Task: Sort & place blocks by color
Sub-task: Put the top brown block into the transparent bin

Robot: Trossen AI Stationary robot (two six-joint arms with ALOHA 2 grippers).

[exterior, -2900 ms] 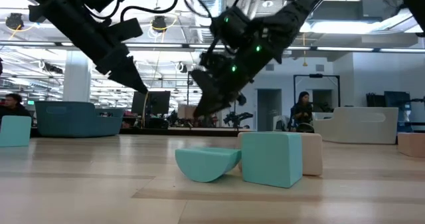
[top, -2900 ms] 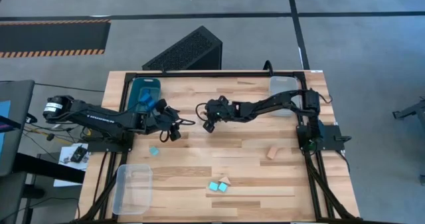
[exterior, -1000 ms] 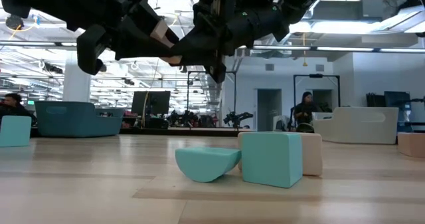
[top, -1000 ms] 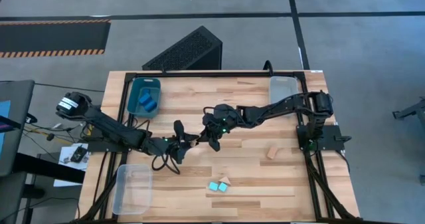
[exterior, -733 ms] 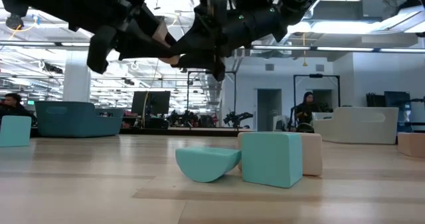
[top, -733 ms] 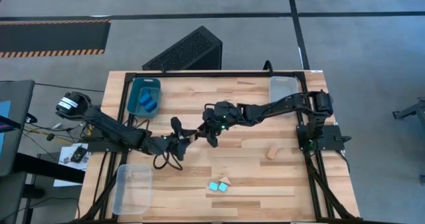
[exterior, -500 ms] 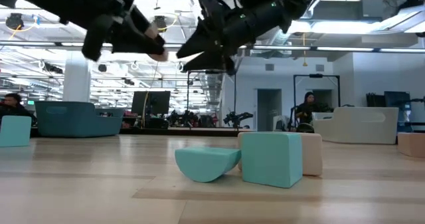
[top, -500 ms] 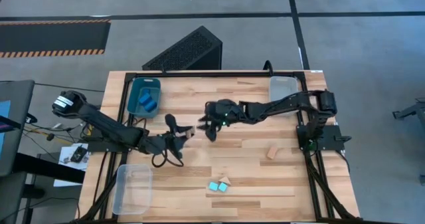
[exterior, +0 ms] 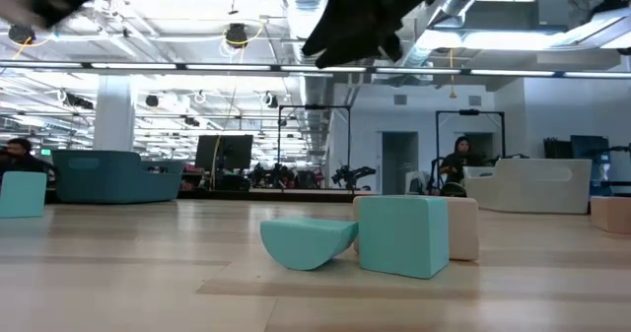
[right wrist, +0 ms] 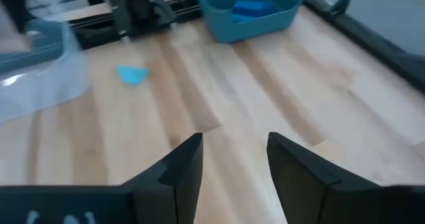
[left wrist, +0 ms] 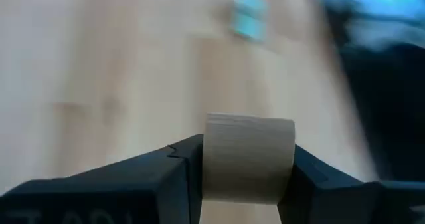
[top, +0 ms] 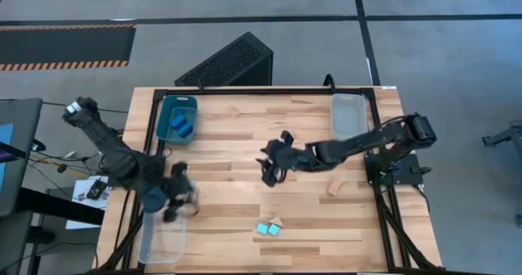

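1. From the high view I see the left gripper (top: 173, 200) at the table's left edge, over the near clear bin (top: 162, 234), blurred.
2. The left wrist view shows its load: the jaws are clamped on a tan wood block (left wrist: 247, 159).
3. The right gripper (top: 272, 167) hangs mid-table; in its wrist view the jaws stand apart with nothing between them.
4. That view shows a blue block (right wrist: 250, 7) inside the teal bin (right wrist: 226, 22) and a turquoise piece (right wrist: 133, 74) on the boards.
5. The low view shows two turquoise blocks (exterior: 347, 234) touching, with a tan one (exterior: 464, 226) behind.
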